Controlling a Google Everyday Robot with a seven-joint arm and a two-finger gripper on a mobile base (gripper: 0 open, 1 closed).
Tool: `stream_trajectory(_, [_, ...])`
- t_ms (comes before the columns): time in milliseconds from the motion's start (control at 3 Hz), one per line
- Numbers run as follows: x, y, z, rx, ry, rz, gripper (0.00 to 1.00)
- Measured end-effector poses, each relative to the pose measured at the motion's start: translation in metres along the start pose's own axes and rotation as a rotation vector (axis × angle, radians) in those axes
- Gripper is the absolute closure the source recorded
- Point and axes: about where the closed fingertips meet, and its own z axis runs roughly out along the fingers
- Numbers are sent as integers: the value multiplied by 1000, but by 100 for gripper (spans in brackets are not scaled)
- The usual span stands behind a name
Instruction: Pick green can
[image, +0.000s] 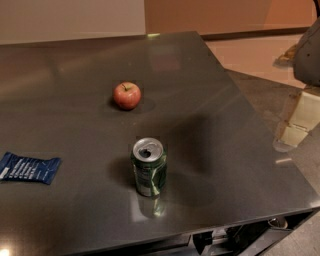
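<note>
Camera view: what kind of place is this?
Probably an office break area or kitchen: a dark counter holds a green can, an apple and a blue snack packet. The robot's gripper hangs at the right edge, apart from the can.

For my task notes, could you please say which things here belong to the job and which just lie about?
Job: green can, upright near the front of the table; gripper, off to the right, away from the can.
Lying about: red apple; blue packet.
</note>
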Motion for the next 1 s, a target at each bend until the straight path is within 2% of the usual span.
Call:
stream_trajectory(333, [0, 0, 0, 0, 0, 0, 0])
stream_trajectory(667, [-12, 3, 1, -27, -70, -34, 0])
stream_trajectory(1000, [-42, 12, 12, -99, -203, -108, 0])
